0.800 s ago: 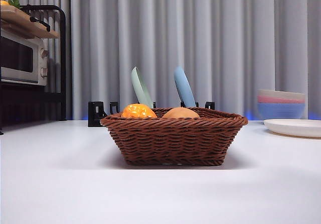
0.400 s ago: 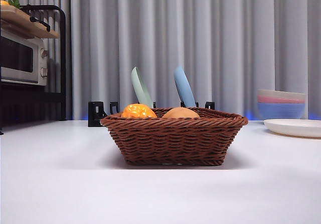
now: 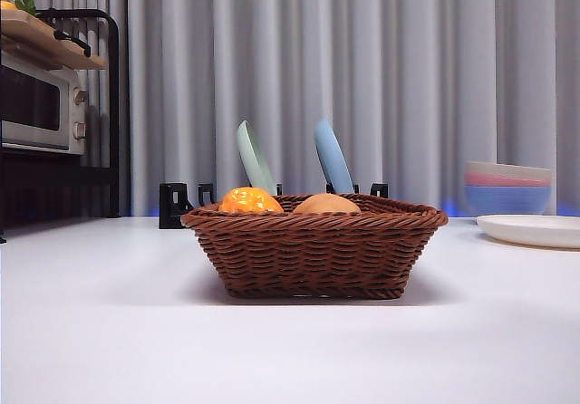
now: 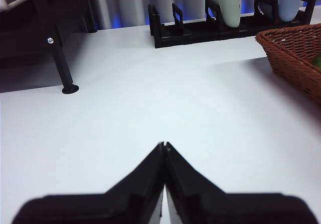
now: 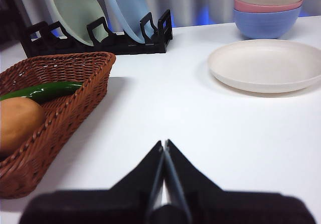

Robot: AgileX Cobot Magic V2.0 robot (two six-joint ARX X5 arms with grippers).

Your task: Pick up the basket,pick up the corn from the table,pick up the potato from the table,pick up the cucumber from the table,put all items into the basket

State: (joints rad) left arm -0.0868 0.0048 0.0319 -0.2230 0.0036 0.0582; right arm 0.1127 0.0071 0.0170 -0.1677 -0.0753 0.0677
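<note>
The brown wicker basket (image 3: 314, 250) stands on the white table (image 3: 109, 331) in the middle of the front view. The orange-yellow corn (image 3: 250, 201) and the tan potato (image 3: 326, 204) lie inside it, showing above the rim. In the right wrist view the potato (image 5: 17, 121) and the green cucumber (image 5: 42, 91) lie in the basket (image 5: 70, 103). My right gripper (image 5: 164, 144) is shut and empty, beside the basket. My left gripper (image 4: 163, 145) is shut and empty over bare table, with the basket's edge (image 4: 296, 53) off to one side.
A black dish rack (image 3: 181, 203) with a green plate (image 3: 255, 158) and a blue plate (image 3: 332, 158) stands behind the basket. Stacked bowls (image 3: 507, 187) and a white plate (image 3: 533, 230) are at the right. A microwave (image 3: 41, 105) on a shelf stands at the left.
</note>
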